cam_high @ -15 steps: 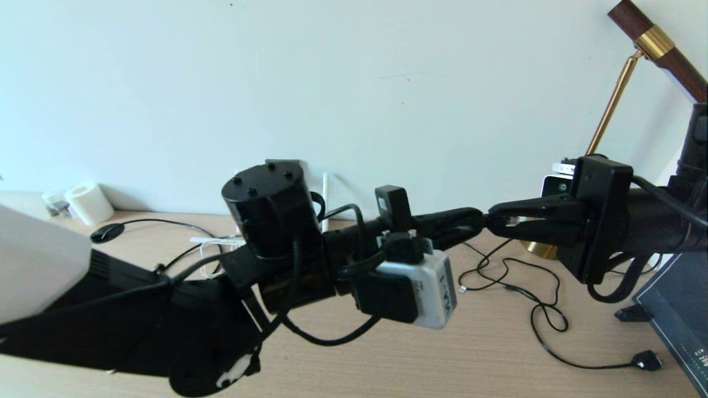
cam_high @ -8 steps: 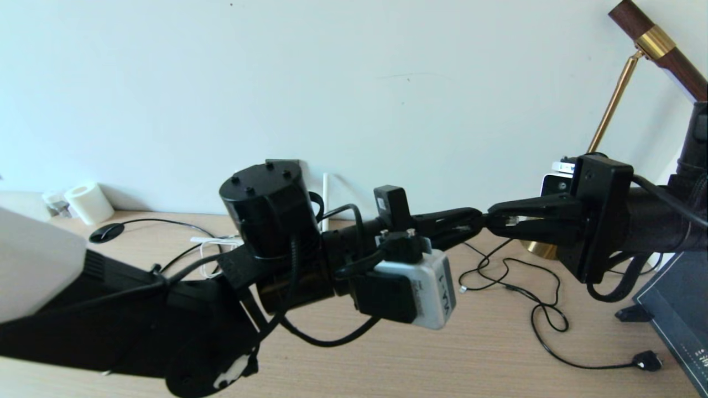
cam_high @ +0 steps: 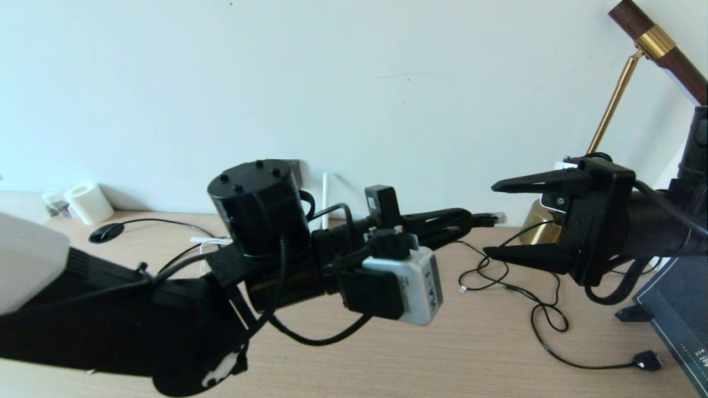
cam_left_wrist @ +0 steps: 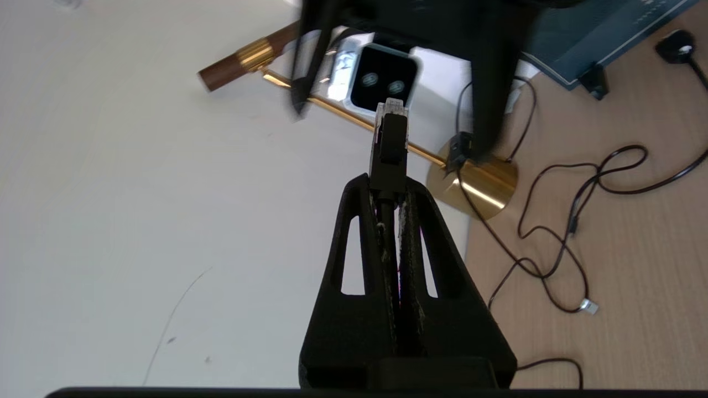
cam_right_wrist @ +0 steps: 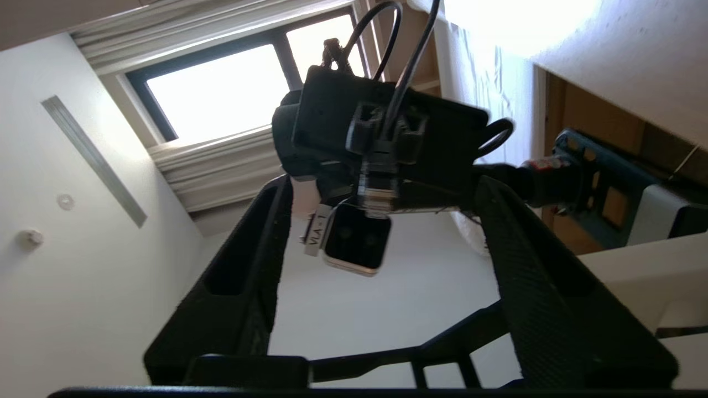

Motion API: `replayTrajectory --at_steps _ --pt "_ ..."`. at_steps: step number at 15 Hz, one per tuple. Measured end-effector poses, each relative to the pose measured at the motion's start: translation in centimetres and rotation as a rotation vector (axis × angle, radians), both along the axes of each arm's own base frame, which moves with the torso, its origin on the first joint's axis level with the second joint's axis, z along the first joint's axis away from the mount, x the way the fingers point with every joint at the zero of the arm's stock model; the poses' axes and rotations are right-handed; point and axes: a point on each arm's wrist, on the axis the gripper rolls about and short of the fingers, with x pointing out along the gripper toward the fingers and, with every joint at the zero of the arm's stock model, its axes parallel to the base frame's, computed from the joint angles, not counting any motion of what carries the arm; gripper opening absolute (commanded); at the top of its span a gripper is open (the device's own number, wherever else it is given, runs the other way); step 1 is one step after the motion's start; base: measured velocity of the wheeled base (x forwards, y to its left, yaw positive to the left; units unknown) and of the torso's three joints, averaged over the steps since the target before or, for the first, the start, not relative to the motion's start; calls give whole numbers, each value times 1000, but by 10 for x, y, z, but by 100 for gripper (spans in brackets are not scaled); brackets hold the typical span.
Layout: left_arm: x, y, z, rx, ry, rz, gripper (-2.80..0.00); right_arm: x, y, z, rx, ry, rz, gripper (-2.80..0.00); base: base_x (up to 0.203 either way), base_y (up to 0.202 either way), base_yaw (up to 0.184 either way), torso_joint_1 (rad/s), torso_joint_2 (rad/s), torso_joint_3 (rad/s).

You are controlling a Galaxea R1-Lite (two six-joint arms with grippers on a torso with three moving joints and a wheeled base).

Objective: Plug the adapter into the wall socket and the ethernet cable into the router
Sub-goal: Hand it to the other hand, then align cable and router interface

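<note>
Change: a second ago my right tool (cam_high: 522, 220) was pinched together on the clear tip of the ethernet cable (cam_high: 487, 219); now its fingers stand wide apart, one above and one below, and the plug is free of them.
Left tool: my left tool (cam_left_wrist: 390, 185) is clamped on the ethernet cable just behind the plug, with the black body and clear tip sticking out past the fingertips.
Right tool: spread apart, empty, facing the plug head-on from just beside it, above the tabletop (cam_high: 442, 354).
Meaning: I judge this a finished hand-over or regrip. The left arm alone now carries the cable, with the plug pointing out forward, ready to be aimed at a port.
Router: mostly hidden behind my left arm; only one white antenna (cam_high: 325, 199) shows against the wall, so I cannot see its ports.
Wall socket: a dark grey corner (cam_high: 296, 168) peeks out behind my left arm's motor housing.
Adapter: I cannot pick it out; only a white cord (cam_high: 207, 241) shows on the tabletop near the socket.
Still to do: the cable is not yet in the router; whether the adapter is plugged in I cannot tell.
</note>
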Motion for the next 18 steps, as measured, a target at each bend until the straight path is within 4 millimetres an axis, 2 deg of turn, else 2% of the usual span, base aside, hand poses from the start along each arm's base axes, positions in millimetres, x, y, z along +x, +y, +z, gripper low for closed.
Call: replayTrajectory --at_steps 3,5,9,11,14,16,18 --pt "0 26 10 -40 53 98 -280 -11 -4 1 -37 -143 -65 0 0 0 0 0 0 0" --pt "-1 49 13 -94 166 210 -280 -19 -7 5 -89 -291 -154 0 0 0 0 0 0 0" --pt "-6 88 23 -235 383 451 -280 -44 -20 -5 -374 -624 -459 0 0 0 0 0 0 0" --pt "-12 105 26 -263 478 555 -280 -68 -31 -6 -564 -795 -605 0 0 0 0 0 0 0" --pt "-24 130 23 -234 640 694 -280 -121 -50 -9 -881 -994 -700 0 0 0 0 0 0 0" --pt "-32 148 22 -196 743 773 -280 -155 -62 -26 -1063 -1053 -670 0 0 0 0 0 0 0" --pt "-36 159 27 -241 864 818 -280 -180 -71 -49 -1183 -1055 -664 0 0 0 0 0 0 0"
